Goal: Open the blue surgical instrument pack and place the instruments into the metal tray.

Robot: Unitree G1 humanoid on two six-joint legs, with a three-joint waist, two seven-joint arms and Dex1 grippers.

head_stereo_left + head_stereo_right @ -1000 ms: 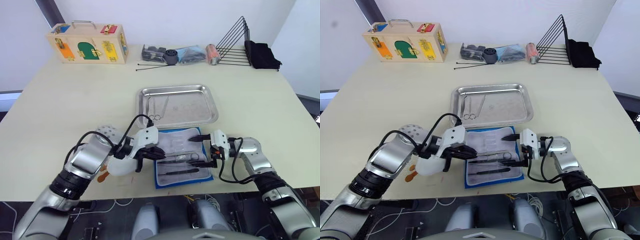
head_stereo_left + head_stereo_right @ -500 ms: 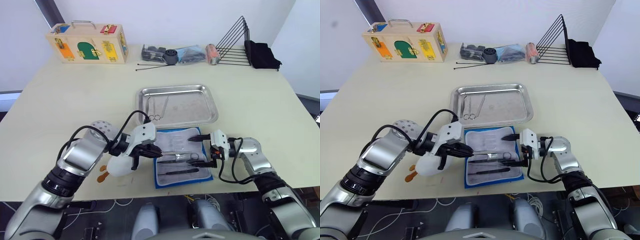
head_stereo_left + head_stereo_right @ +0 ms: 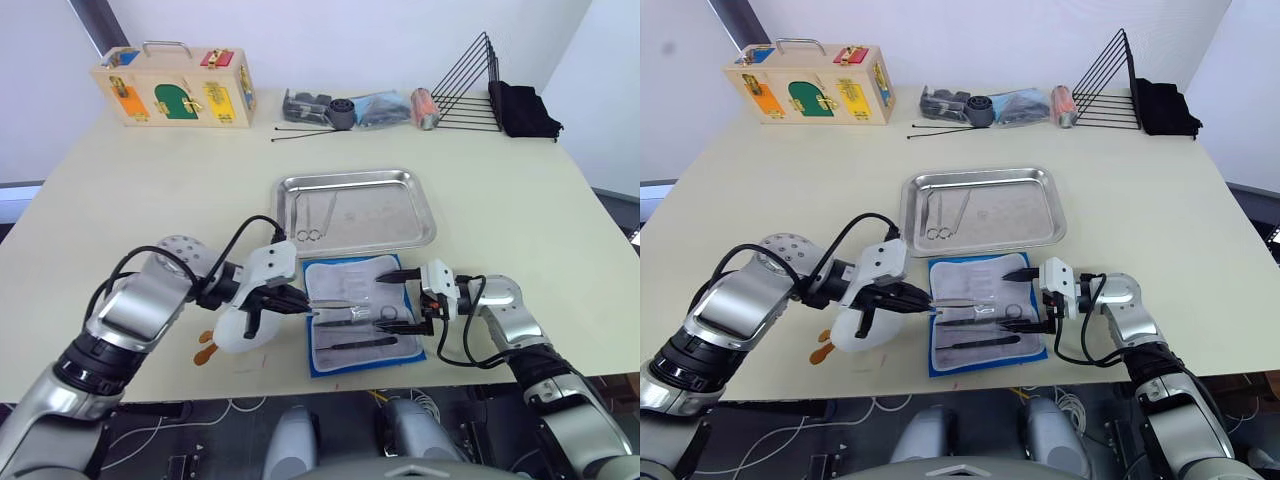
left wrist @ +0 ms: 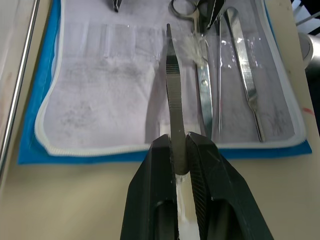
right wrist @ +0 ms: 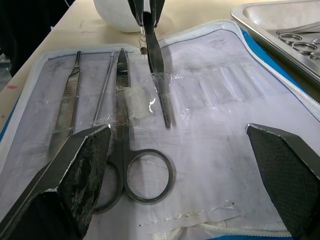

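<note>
A blue surgical instrument pack (image 3: 362, 315) lies open on the table, just in front of the metal tray (image 3: 355, 210), which already holds scissors (image 3: 312, 217) and one more slim tool. L gripper (image 4: 178, 150) is clenched on the handle of tweezers (image 4: 172, 95), drawing them from a clear pocket strip. R gripper (image 3: 402, 298) hangs spread wide, empty, over the pack's right side. Step in hand looks like extraction. Next: lift clear, carry fwd to tray. Scissors (image 5: 130, 150), scalpel handle and a probe remain inside.
</note>
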